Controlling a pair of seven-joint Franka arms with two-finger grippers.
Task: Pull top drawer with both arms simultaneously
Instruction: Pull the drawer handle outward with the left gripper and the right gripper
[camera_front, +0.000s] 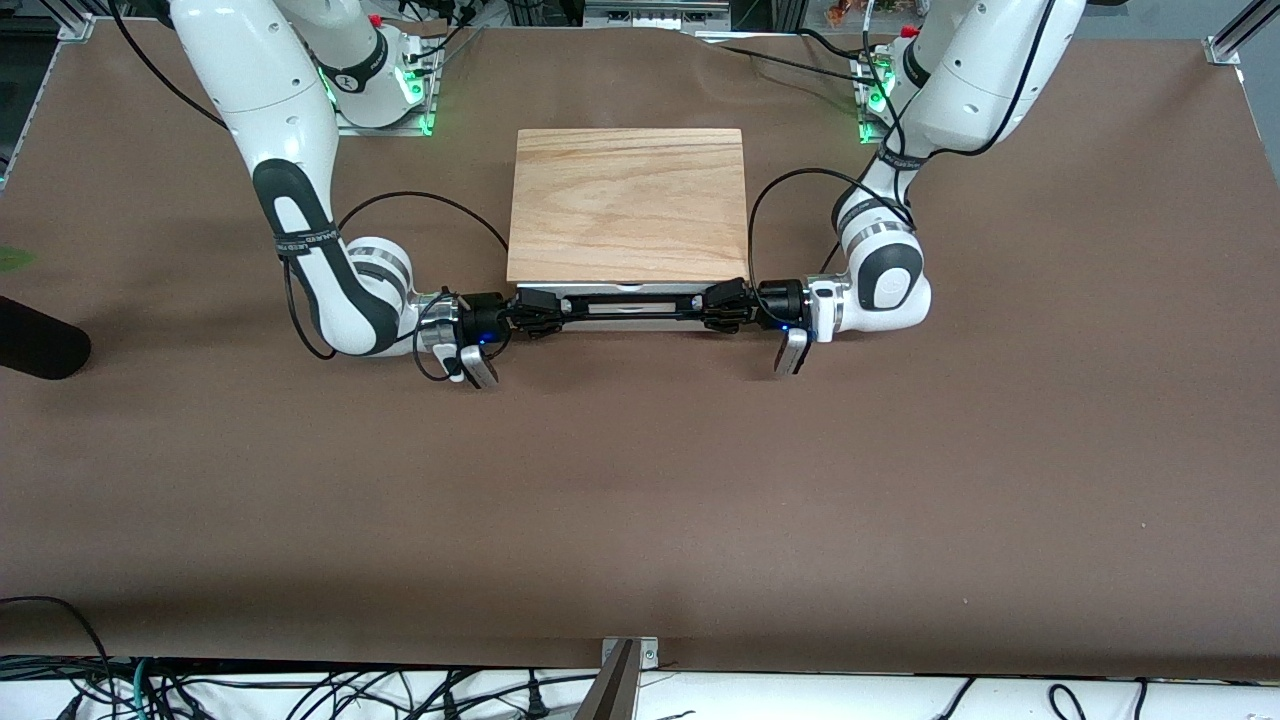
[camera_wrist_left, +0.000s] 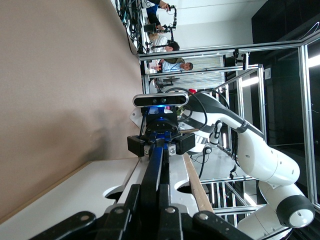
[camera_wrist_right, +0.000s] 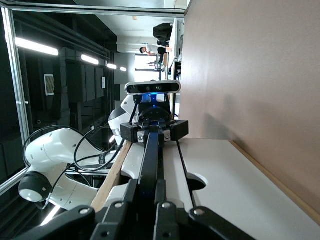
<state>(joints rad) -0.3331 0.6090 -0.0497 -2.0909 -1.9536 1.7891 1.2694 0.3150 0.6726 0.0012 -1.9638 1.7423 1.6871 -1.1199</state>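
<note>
We see the cabinet (camera_front: 628, 203) mid-table, between the two arm bases. Its top drawer (camera_front: 630, 309) faces the front camera, barely out from under the oak top. The left gripper (camera_front: 722, 305) is clamped on one end of the black handle (camera_front: 630, 300); the right gripper (camera_front: 537, 308) is clamped on the opposite end. Each wrist view looks along the handle (camera_wrist_left: 152, 172) (camera_wrist_right: 149, 160) to the opposite gripper. Cables (camera_front: 420, 205) loop beside the cabinet. The table (camera_front: 640, 500) is covered in plain brown; dark framed racks ring the room, and people stand in the background.
</note>
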